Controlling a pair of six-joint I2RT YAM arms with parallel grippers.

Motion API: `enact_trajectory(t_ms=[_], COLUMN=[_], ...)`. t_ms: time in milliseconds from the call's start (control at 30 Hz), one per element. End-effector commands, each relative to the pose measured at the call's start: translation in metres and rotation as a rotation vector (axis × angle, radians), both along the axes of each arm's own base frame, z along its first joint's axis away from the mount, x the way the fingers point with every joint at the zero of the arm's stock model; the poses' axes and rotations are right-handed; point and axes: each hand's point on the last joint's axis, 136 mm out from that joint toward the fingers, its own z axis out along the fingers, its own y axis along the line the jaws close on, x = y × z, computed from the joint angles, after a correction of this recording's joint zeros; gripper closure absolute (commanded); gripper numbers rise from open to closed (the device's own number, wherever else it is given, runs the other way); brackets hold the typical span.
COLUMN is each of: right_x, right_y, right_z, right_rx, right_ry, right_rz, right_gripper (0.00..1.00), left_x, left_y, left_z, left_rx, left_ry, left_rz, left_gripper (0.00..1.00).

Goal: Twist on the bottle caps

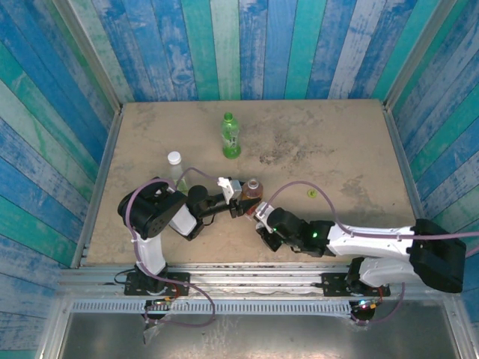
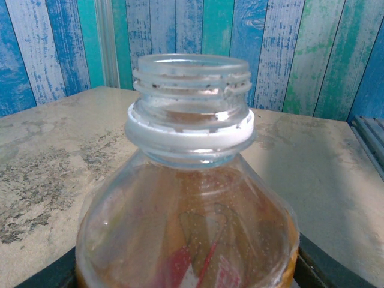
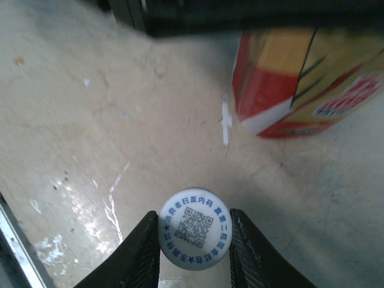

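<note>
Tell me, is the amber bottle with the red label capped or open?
Open: the amber bottle shows bare neck threads; the right gripper holds a white cap.

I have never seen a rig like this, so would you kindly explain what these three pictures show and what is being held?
This is a robot with two arms bolted at the near edge of the table, each ending in two-finger jaws. The overhead picture looks down from behind them: the left arm on the left, the right arm on the right. On the surface stand a green bottle and a clear bottle; a small yellow-green cap lies loose. The other two pictures come from cameras on the wrists. The left wrist's shows the amber bottle, neck open, gripped in the left jaws. The right wrist's shows a white cap pinched between the right jaws, with that bottle's red label nearby.
</note>
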Motion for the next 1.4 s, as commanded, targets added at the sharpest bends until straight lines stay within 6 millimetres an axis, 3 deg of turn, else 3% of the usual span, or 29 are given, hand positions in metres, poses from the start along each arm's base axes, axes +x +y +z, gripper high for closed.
enact_trajectory(t_ms=[0,167,667,1000,1367], right_x=[0.004,0.013,0.067,0.090,0.096], right_y=[-0.009,-0.004,0.005,0.021,0.011], right_z=[0.018,0.059,0.118,0.118,0.103], right_rx=[-0.049,-0.016,0.028,0.019,-0.054], right_ry=[-0.023,-0.075,-0.178,-0.156,-0.086], right_rz=[-0.014,-0.007,-0.017,0.007,-0.040], right_gripper=[0.71,0.70,0.71,0.71,0.71], left_x=[-0.004,-0.004,-0.004,-0.004,-0.004], left_y=[0.000,0.000,0.001,0.000,0.000], left_z=[0.001,0.001,-0.006,-0.015,-0.018], left_rx=[-0.002,-0.004,0.014,0.035,0.044], left_ry=[-0.009,-0.008,-0.010,-0.008,-0.007], left_rz=[-0.016,-0.014,-0.011,-0.016,-0.017], left_gripper=[0.46,0.46,0.46,0.46,0.46])
